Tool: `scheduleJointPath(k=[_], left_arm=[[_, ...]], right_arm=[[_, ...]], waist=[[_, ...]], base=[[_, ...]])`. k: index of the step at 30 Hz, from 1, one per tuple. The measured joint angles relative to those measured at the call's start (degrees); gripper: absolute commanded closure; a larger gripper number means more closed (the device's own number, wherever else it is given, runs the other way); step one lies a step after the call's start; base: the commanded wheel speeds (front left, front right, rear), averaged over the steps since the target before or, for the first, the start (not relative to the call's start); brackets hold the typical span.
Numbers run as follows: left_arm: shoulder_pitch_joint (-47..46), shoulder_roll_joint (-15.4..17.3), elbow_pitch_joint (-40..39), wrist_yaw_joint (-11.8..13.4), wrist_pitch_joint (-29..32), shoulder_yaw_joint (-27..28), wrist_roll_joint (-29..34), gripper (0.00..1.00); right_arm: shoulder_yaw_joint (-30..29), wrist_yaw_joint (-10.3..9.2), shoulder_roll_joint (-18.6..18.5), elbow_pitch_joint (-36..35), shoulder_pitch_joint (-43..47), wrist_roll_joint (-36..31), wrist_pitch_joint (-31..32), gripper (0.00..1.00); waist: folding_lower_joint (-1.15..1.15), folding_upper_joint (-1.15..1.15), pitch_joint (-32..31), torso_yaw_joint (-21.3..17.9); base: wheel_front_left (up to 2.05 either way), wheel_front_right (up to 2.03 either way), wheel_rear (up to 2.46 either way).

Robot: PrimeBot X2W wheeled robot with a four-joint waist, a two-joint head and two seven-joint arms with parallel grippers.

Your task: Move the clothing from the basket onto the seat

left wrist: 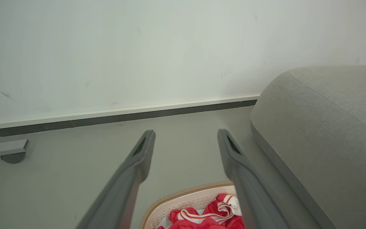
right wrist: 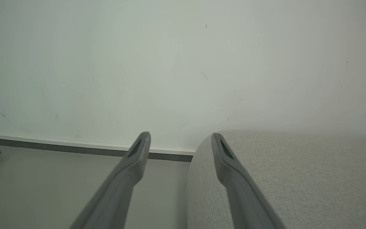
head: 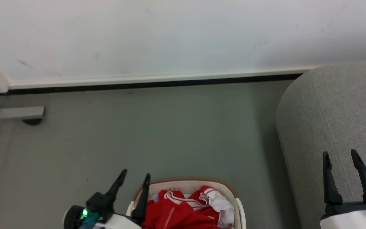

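At six o'clock in the head view, the clothing (head: 176, 213) is lying heaped inside the basket (head: 189, 180), showing red folds and white trim. The basket is sitting on the floor (head: 138, 133). At seven o'clock the left gripper (head: 136, 173) is hovering at the basket's left rim, its fingers (left wrist: 132, 178) standing spread apart and holding nothing. At five o'clock the right gripper (head: 339, 153) is showing against the seat (head: 338, 108), its fingers (right wrist: 232, 178) likewise standing parted and empty. The seat is taking up the three o'clock side, apart from the basket, with grey floor lying between. Farther off, a dark baseboard (head: 154, 83) is running along the white wall (head: 170, 38) at twelve o'clock.
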Motion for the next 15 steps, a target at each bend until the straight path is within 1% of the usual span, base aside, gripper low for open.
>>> scheduleJointPath(k=[6, 10, 15], left_arm=[[-6.15, 0.09, 10.82, -2.04, 0.22, -5.94, 1.61, 0.0], [-10.23, 0.05, 17.42, -2.77, 2.82, -10.9, 3.08, 0.0], [-14.64, 0.07, 25.19, -3.01, 7.34, -15.95, 3.71, 0.0]], right_arm=[[0.74, 0.0, 0.03, -0.92, -3.31, 0.48, 0.0, 0.0], [0.89, 0.0, 0.01, -1.27, -4.61, 1.0, 0.0, 0.0], [1.8, 0.01, 0.02, -1.98, -7.72, 2.07, 0.0, 0.0]], waist=[[0.01, 0.0, 4.79, -1.21], [0.01, 0.0, 7.69, -2.16], [0.01, 0.0, 11.52, -3.57]], base=[[0.0, 0.0, 0.0], [0.0, 0.0, 0.0], [0.0, 0.0, 0.0]])
